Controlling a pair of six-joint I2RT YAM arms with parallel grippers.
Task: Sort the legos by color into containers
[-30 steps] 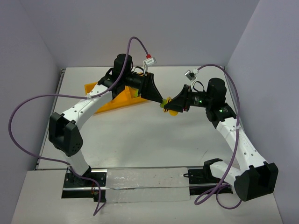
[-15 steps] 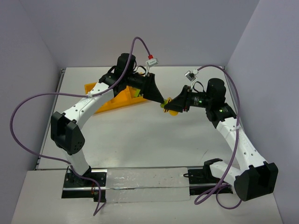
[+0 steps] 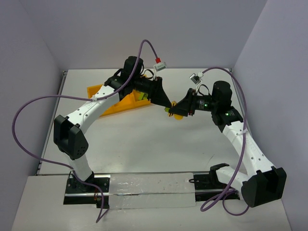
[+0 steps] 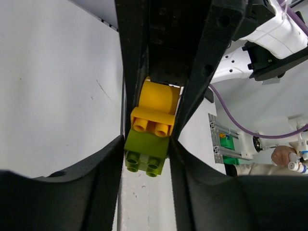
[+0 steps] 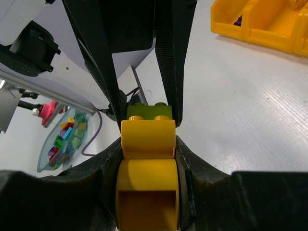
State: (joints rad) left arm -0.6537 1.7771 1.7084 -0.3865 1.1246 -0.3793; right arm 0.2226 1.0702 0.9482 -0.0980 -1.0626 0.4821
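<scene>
At left rear of the white table [image 3: 144,139], the shallow orange-yellow plastic divided tray [image 3: 94,90] lies. Mid-air to its right, the left gripper [image 3: 166,104] is clamped on the small lime green plastic brick [image 4: 146,154]. The right gripper [image 3: 177,111] pinches the orange-yellow plastic bricks [image 5: 147,139] stuck onto it. Opposed grips, probably to pull the colours apart for sorting.

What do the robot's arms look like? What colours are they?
Both the left arm and the right arm have smooth white shells joined by chunky black joints. A long purple cable loops off each one. Tiny green lights glow near the right arm's wrist. The jaws are black, long and flat.
</scene>
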